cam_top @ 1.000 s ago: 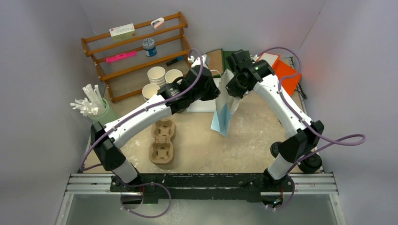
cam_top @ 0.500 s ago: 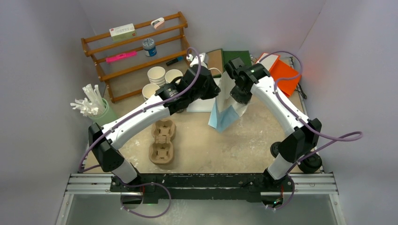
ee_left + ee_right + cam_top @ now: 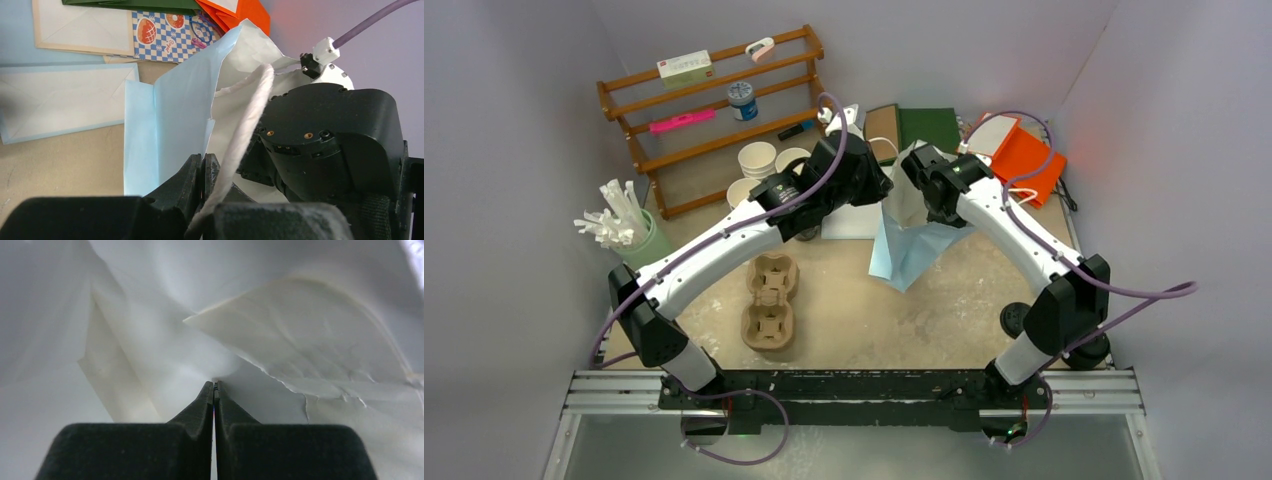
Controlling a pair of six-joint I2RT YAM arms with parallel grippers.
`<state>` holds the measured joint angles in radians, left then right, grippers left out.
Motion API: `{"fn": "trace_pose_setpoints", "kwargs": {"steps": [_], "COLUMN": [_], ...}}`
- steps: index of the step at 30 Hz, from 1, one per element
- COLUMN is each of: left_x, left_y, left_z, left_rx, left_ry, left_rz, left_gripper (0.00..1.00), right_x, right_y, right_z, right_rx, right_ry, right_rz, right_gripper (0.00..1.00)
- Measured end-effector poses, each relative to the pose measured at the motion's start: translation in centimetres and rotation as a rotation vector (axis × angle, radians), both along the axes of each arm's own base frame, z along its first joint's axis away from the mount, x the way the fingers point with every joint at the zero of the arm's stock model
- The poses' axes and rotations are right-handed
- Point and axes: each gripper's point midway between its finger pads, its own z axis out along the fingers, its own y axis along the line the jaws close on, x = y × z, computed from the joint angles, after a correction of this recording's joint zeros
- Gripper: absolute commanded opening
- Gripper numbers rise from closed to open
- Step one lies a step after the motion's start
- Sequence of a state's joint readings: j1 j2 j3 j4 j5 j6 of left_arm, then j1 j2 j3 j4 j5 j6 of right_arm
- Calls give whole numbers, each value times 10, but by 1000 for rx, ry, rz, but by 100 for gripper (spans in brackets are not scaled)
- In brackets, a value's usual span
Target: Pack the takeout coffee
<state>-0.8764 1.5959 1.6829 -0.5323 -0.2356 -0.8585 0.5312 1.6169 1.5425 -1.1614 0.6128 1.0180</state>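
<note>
A light blue paper bag [image 3: 911, 250] with a white inside stands tilted at the middle back of the table. My left gripper [image 3: 879, 190] is at its left rim, jaws shut, with the bag's white cord handle [image 3: 250, 115] running down into them; the blue wall [image 3: 165, 135] is just behind. My right gripper [image 3: 921, 200] is inside the bag's mouth, jaws shut, tips against the white creased paper [image 3: 300, 330]. The takeout coffee with its lid is not in view.
Lidless white cups [image 3: 758, 158] stand before a wooden rack [image 3: 714, 110]. A green cup of straws [image 3: 629, 235] is at the left. Cardboard cup carriers [image 3: 771, 300] lie centre-left. Flat bags lie at the back: green [image 3: 929, 125], orange [image 3: 1029, 160], pale blue [image 3: 60, 100].
The right gripper has moved down and into the bag. The bag has swung from hanging narrow to spread wider and tilted. The left gripper has shifted slightly back with the handle.
</note>
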Motion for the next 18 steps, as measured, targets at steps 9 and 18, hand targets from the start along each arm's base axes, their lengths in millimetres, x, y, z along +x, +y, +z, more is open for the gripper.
{"fn": "trace_pose_setpoints", "kwargs": {"steps": [9,18], "left_x": [1,8], "left_y": [2,1], "left_z": [1,30], "left_rx": [13,2], "left_ry": [-9,-74], "left_rz": [-4,-20], "left_gripper": [0,0], "right_x": [3,7], "right_y": [-26,-55], "right_z": [13,38], "right_rx": [-168,-369], "right_ry": [-21,-89], "right_rz": [61,112], "right_gripper": [0,0]}}
